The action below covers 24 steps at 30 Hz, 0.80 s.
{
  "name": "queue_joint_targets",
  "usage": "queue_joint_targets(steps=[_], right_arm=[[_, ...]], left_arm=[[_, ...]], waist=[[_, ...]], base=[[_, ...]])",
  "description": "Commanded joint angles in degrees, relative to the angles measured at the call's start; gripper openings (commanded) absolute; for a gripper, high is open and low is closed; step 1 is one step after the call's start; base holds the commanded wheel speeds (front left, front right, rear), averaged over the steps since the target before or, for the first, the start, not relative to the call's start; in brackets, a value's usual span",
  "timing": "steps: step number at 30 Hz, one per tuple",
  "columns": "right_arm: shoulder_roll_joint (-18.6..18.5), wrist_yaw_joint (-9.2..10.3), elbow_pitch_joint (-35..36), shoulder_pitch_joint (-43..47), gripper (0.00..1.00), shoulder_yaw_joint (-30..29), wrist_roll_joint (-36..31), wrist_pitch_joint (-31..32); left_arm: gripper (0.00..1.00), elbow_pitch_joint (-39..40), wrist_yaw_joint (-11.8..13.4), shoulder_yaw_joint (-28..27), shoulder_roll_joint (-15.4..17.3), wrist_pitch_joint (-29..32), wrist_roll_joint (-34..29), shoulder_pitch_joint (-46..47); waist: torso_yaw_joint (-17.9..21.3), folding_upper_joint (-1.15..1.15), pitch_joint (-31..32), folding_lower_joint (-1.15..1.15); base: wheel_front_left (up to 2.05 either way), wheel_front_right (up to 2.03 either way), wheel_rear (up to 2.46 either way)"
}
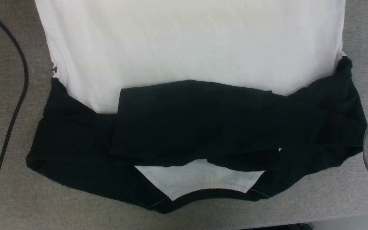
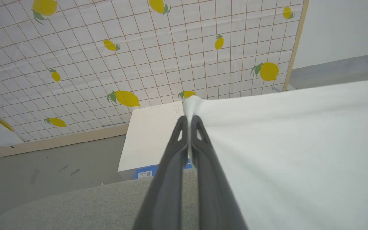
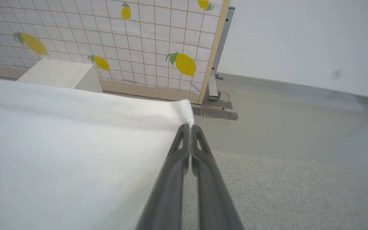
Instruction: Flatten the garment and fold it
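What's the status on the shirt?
Left gripper shut on a shirt corner. Right gripper likewise. Sleeves folded across body. Cable left of it, apart.

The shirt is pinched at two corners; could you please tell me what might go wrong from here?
The left gripper and right gripper each pinch only a small tip of the shirt, so a corner could slip free. The black sleeves lie loosely crossed and may shift under a pull. The collar lies near the table edge and could slide off.
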<state>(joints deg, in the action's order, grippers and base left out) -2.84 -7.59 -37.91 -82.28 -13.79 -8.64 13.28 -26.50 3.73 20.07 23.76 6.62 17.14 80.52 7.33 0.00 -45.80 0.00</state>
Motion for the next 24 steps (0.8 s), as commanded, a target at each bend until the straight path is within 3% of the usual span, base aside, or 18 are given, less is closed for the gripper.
queue_joint_targets(steps=[1,7,11,14,18,24], right_arm=[[-0.3,0.10,-0.4,0.1,0.00,1.5,1.4,-1.9],[-2.6,0.10,-0.1,6.2,0.00,9.5,10.0,-8.0],[-5.9,0.10,4.2,15.8,0.00,18.2,18.6,-11.8],[-8.2,0.10,7.5,22.8,0.00,22.1,22.9,-13.2],[-10.8,0.10,12.1,32.2,0.00,24.1,26.8,-14.7],[-13.6,0.10,18.8,47.1,0.00,22.0,29.9,-13.9]], left_arm=[[0.00,-0.6,-0.2,-0.1,0.3,-1.4,0.3,0.0],[0.00,1.3,-2.5,-0.7,1.7,-4.5,3.1,-7.2],[0.00,7.4,-3.5,-1.0,3.9,-4.6,6.1,-19.3],[0.00,12.8,-2.5,-1.3,5.2,-3.6,7.9,-28.7],[0.00,20.0,-0.5,-2.2,6.1,-2.6,10.9,-40.9],[0.00,28.0,0.9,-0.8,6.2,-1.3,14.5,-57.6]], waist=[[0.0,0.00,1.5,0.00],[0.0,0.00,6.5,0.00],[-0.3,0.00,12.9,0.00],[-0.5,0.00,17.3,0.00],[-1.5,0.00,22.6,0.00],[-3.7,0.00,29.0,0.00]], base=[[0.00,0.00,0.00],[0.00,0.00,0.00],[0.00,0.00,0.00],[0.00,0.00,0.00],[0.00,0.00,0.00],[0.00,0.00,0.00]])
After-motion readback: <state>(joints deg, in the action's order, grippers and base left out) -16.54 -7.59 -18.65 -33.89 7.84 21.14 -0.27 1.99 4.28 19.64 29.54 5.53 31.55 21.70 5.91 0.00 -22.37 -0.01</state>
